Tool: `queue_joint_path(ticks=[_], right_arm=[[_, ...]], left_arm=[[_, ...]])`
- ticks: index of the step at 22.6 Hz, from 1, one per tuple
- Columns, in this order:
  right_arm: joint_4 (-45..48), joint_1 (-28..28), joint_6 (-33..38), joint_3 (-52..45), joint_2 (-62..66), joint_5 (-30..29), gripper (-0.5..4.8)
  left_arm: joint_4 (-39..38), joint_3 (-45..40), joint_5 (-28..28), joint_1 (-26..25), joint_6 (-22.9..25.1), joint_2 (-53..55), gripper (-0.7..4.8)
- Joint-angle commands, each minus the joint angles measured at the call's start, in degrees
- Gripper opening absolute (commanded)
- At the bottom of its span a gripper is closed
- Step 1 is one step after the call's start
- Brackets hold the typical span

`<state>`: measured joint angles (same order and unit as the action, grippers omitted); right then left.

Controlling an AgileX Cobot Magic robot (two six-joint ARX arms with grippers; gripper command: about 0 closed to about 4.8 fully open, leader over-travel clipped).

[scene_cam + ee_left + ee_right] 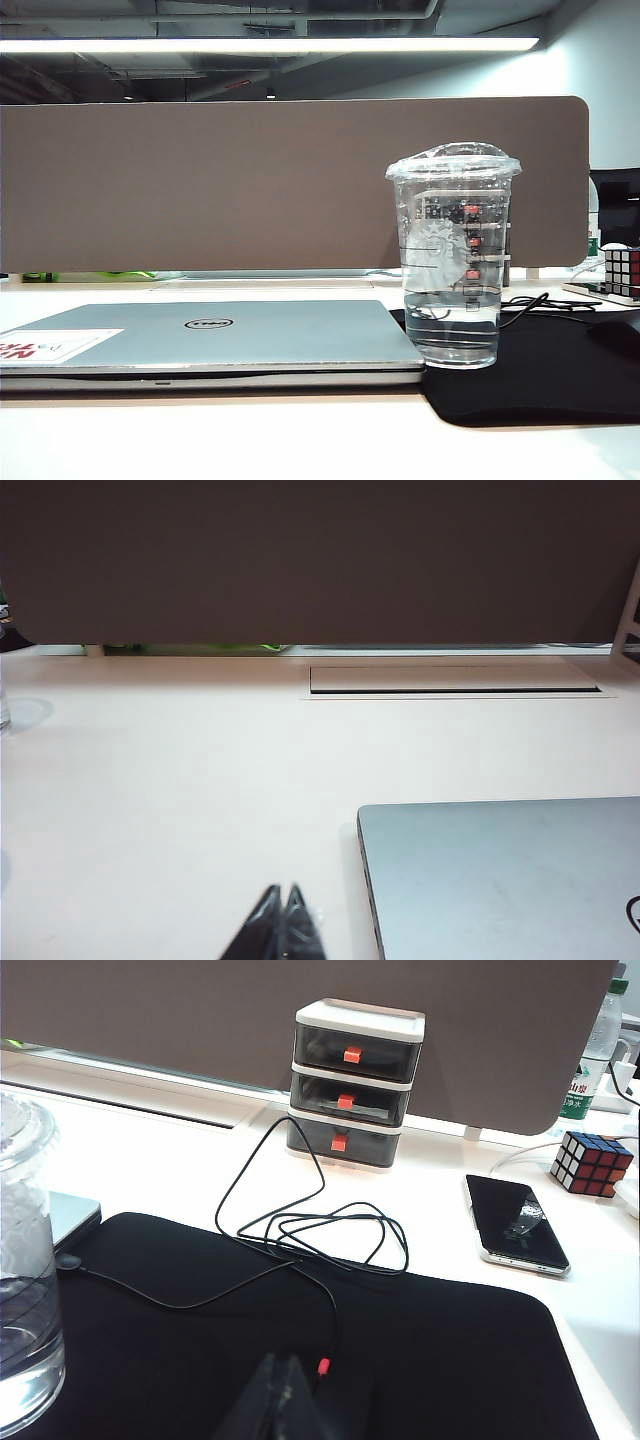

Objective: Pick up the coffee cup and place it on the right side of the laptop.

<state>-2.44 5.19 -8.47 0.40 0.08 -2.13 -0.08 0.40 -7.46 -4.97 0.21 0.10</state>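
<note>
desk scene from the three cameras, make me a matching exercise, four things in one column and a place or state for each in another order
Things:
1. tall clear plastic coffee cup with domed lid
2. thin silver-grey laptop
3. multicoloured puzzle cube
4. left gripper

Places or states:
A. lid closed, lying flat on the white desk
B. shut, hovering beside the laptop's corner
C. standing upright on the black cloth mat, at the laptop's right edge
D. next to the black smartphone, near a green-labelled bottle

Pairs: 1-C, 2-A, 3-D, 4-B
</note>
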Motion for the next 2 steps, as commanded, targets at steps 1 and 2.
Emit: queue_joint_path(ticks=[1,2], right_arm=[[1.0,0.0,-0.1,-0.3,-0.1,0.1,-0.01],[1.0,0.0,-0.1,-0.3,-0.1,0.1,-0.01]], left_arm=[[0.5,0.0,-0.3,-0.1,-0.1,0.0,-0.05],[0.5,0.0,-0.3,-0.1,-0.1,0.0,-0.05]])
